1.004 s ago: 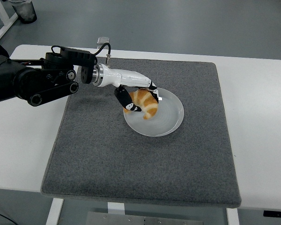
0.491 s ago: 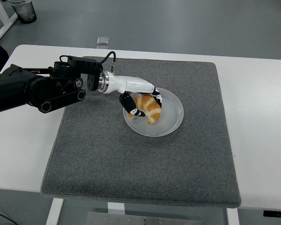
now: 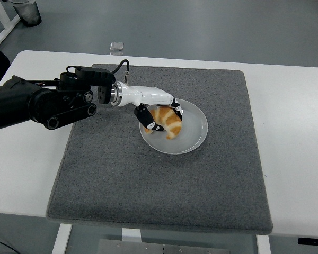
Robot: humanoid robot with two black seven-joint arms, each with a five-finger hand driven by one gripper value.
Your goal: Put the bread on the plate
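On the grey mat (image 3: 148, 185) covering the white table (image 3: 291, 132), the croissant (image 3: 167, 121) sits low over the white plate's (image 3: 193, 135) left half, fingers of the left robot hand (image 3: 158, 117) curled around it (contact with the dish unclear), leaving apparently only release and withdrawal.

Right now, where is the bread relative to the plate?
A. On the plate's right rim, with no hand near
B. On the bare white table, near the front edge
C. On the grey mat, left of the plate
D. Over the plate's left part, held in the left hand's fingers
D: the bread sits over the left part of the plate, with the left hand closed around it.
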